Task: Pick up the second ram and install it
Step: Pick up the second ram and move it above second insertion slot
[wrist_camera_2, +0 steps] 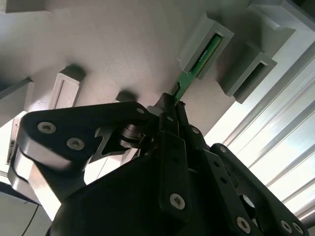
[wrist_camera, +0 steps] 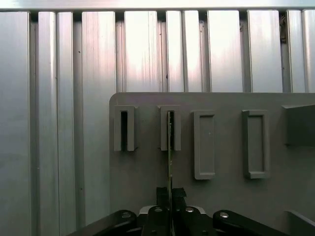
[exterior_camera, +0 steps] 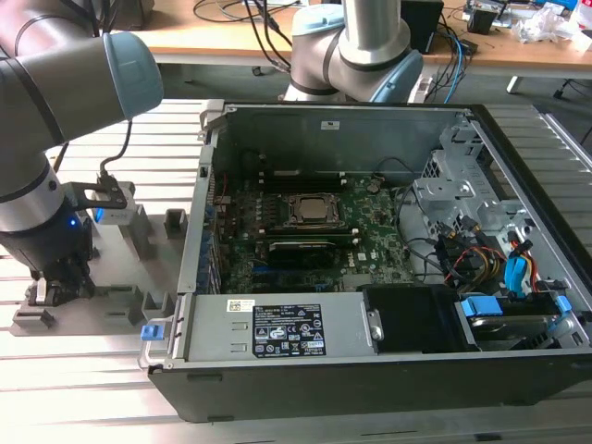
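The second ram (wrist_camera_2: 199, 61) is a thin green stick standing on edge, its far end in a slot of the grey holder tray (wrist_camera_2: 123, 39). In the first wrist view the ram (wrist_camera: 170, 147) appears edge-on, running from its slot in the tray (wrist_camera: 226, 196) back to my fingers. My gripper (wrist_camera_2: 170, 105) (wrist_camera: 171, 192) is shut on the stick's near end, with a dark finger (wrist_camera: 179, 192) pressed to each side. In the exterior view the gripper (exterior_camera: 57, 282) hangs low over the tray (exterior_camera: 120, 296), at that view's left, outside the computer case.
An open computer case (exterior_camera: 388, 388) lies at the exterior view's right, with the green motherboard (exterior_camera: 370, 231), processor socket (exterior_camera: 317, 211) and loose cables (exterior_camera: 462, 250) inside. Its metal side wall (exterior_camera: 199, 231) stands between tray and board. Other tray slots (wrist_camera: 124, 130) flank the ram's slot. A ribbed aluminium table (wrist_camera: 59, 123) lies underneath.
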Tool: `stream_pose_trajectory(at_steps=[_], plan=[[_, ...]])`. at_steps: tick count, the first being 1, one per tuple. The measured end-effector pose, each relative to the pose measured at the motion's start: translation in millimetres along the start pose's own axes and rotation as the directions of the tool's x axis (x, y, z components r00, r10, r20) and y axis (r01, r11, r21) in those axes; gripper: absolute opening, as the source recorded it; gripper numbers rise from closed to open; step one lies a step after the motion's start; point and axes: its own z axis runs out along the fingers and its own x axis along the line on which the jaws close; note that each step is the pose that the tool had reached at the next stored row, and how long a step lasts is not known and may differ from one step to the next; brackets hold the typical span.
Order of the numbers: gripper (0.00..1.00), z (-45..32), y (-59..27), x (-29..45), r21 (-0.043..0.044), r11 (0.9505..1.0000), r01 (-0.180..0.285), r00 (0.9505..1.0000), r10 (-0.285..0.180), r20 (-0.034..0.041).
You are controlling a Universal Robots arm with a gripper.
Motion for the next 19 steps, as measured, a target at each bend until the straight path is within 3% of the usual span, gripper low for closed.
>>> stream_pose_trajectory(at_steps=[11, 19], plan=[[0.14, -0.4, -0.1, -0.1, 0.0003, 1.0000, 0.001, 1.0000, -0.001, 0.0003], [0.14, -9.6, 0.4, -0.2, 0.0000, 1.0000, 0.001, 1.0000, -0.001, -0.0001]])
